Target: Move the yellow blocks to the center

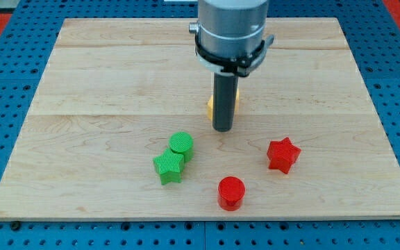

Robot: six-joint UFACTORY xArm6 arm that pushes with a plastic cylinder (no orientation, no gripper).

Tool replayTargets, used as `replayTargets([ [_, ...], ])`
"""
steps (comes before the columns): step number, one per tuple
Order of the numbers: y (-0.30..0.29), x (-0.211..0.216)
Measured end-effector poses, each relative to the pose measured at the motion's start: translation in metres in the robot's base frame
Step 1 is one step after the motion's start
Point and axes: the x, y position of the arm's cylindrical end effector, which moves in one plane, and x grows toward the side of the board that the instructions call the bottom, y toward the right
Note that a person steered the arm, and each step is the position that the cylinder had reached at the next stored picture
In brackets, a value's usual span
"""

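My tip (222,129) rests on the wooden board near its middle. A yellow block (211,106) sits just behind the rod, toward the view's top, mostly hidden by it; only slivers show on either side, so its shape cannot be made out. The tip is touching or nearly touching that block's near edge. No other yellow block shows.
A green cylinder (181,144) and a green star (169,167) touch each other at the view's lower left of the tip. A red star (282,154) lies at lower right, a red cylinder (231,192) near the bottom edge. The board (82,83) lies on a blue pegboard.
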Motion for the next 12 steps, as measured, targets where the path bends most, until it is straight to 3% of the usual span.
replayTargets([
  [2,0.000,-0.053],
  [8,-0.008,-0.057],
  [12,0.016,-0.042],
])
